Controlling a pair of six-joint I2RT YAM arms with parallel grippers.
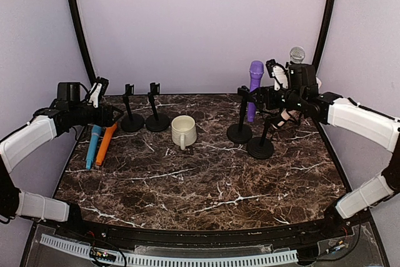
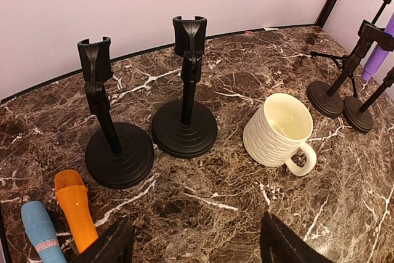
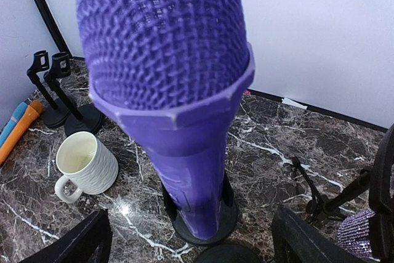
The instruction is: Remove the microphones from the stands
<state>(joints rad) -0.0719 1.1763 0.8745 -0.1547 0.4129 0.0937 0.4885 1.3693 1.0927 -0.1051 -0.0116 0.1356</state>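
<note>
Top view: the purple microphone [image 1: 255, 80] stands upright at its stand [image 1: 239, 130], off to the right of the white mug [image 1: 184, 131]. The right gripper [image 1: 257, 97] is right up by it. The left gripper [image 1: 114, 115] sits well left of the mug.

Left wrist cam: jaws spread wide with nothing between them, two bare stands [image 2: 184, 129] just left of the mug.

Right wrist cam: the mic fills the frame, with the fingers [image 3: 80, 238] splayed either side of it. Can't tell if they're touching it. The mug's down to its left.

Purple mic [image 3: 172, 90] runs off the top edge, masking most of its stand [image 3: 229, 215]; blue mic [image 2: 38, 229] clipped at the left.
</note>
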